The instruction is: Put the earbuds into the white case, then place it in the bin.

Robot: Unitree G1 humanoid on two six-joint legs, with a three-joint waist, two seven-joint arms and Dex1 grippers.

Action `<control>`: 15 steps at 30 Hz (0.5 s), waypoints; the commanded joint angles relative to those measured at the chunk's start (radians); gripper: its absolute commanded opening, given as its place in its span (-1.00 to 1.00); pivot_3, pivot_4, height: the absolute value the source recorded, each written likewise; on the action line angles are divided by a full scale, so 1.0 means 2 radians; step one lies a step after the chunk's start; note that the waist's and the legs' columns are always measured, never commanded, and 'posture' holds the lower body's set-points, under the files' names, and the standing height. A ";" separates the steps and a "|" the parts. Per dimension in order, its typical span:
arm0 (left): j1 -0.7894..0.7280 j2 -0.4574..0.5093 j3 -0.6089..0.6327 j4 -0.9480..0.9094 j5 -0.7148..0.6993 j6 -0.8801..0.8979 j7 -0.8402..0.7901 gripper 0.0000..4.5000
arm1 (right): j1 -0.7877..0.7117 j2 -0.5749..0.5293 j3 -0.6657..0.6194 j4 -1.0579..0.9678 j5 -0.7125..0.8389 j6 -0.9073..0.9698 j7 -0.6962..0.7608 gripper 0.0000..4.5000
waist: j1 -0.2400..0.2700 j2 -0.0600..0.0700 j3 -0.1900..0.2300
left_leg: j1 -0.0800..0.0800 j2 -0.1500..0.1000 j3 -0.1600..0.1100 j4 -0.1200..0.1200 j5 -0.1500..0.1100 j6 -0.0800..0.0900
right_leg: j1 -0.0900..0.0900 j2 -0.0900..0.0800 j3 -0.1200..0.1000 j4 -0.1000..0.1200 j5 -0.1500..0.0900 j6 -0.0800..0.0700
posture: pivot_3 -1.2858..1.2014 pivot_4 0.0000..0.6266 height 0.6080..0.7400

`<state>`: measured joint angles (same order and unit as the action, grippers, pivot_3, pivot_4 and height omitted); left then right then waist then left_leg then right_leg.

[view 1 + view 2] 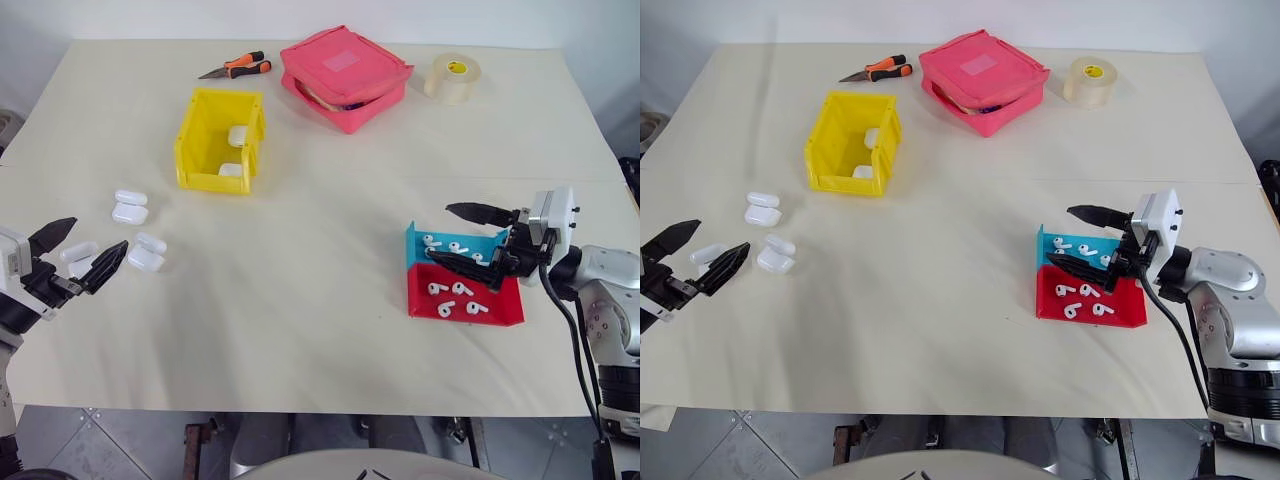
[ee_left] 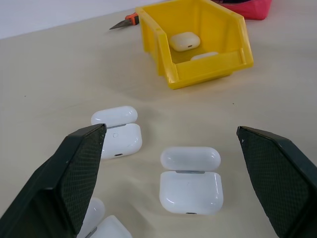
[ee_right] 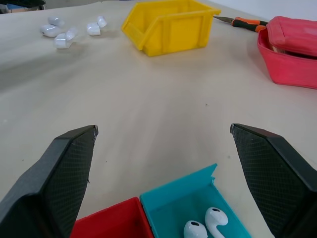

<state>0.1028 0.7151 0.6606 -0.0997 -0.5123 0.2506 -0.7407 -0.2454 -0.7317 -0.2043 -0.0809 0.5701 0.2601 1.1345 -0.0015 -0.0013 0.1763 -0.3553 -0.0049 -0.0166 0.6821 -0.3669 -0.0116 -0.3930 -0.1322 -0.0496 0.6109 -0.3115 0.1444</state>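
The earbuds (image 1: 455, 290) lie loose in two shallow trays at the table's right side: several in the red tray (image 1: 515, 313) nearer the robot and a few more in the blue tray (image 1: 414, 243) touching its far edge. The right gripper (image 1: 463, 236) hangs level just over these trays, its two black fingers spread wide with nothing between them, one fingertip above the blue tray's far rim and the other over the seam between the trays; in the right wrist view two earbuds sit in the blue tray just beyond and between the fingers. Well apart, on the left side, three white cases (image 1: 130, 207) lie open on the cream table (image 1: 320, 200), lids folded back. The left gripper (image 1: 86, 250) is level at the table's left edge, fingers wide apart and holding nothing, with one open case (image 1: 78, 258) lying between its tips and another (image 1: 148, 252) just beyond them. Farther back stands the yellow bin (image 1: 195, 140), which already holds two closed white cases. Behind it lie orange-handled pliers (image 1: 238, 68), a pink zip pouch (image 1: 345, 75) and a roll of tape (image 1: 452, 77).
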 commanded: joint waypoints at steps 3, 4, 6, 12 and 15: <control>-0.005 0.010 0.020 -0.007 -0.008 0.009 0.013 0.99 | -0.007 0.000 -0.008 -0.010 0.003 -0.008 -0.003 1.00 | 0.000 0.000 0.000 | 0.000 0.000 0.000 0.000 0.000 0.000 | 0.000 0.000 0.000 0.000 0.000 0.000 | 0.03 -0.52 1.00; -0.009 0.007 0.023 -0.009 -0.012 0.017 0.023 0.99 | -0.008 0.001 -0.008 -0.010 0.003 -0.007 -0.004 1.00 | 0.000 0.000 0.000 | 0.000 0.000 0.000 0.000 0.000 0.000 | 0.000 0.000 0.000 0.000 0.000 0.000 | 0.03 -0.52 1.00; -0.012 0.007 0.025 -0.014 -0.020 0.025 0.023 0.99 | -0.008 0.001 -0.008 -0.011 0.004 -0.007 -0.005 1.00 | 0.000 0.000 0.000 | 0.000 0.000 0.000 0.000 0.000 0.000 | 0.000 0.000 0.000 0.000 0.000 0.000 | 0.03 -0.52 1.00; 0.000 0.006 0.025 -0.021 -0.019 0.021 0.011 0.99 | -0.009 0.003 -0.006 -0.011 0.004 -0.006 -0.006 1.00 | 0.000 0.000 0.000 | 0.000 0.000 0.000 0.000 0.000 0.000 | 0.000 0.000 0.000 0.000 0.000 0.000 | 0.03 -0.52 1.00; 0.002 0.003 0.026 -0.023 -0.019 0.020 0.010 0.99 | -0.011 0.004 -0.005 -0.010 0.005 -0.006 -0.006 1.00 | 0.000 0.000 0.000 | 0.000 0.000 0.000 0.000 0.000 0.000 | 0.000 0.000 0.000 0.000 0.000 0.000 | 0.03 -0.52 1.00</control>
<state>0.0984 0.7151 0.6843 -0.1112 -0.5289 0.3020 -0.7167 -0.2512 -0.7281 -0.2033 -0.0808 0.5705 0.2604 1.1223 -0.0016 -0.0013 0.1763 -0.3553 -0.0048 -0.0166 0.6821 -0.3668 -0.0116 -0.3930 -0.1322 -0.0496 0.6109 -0.3115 0.1444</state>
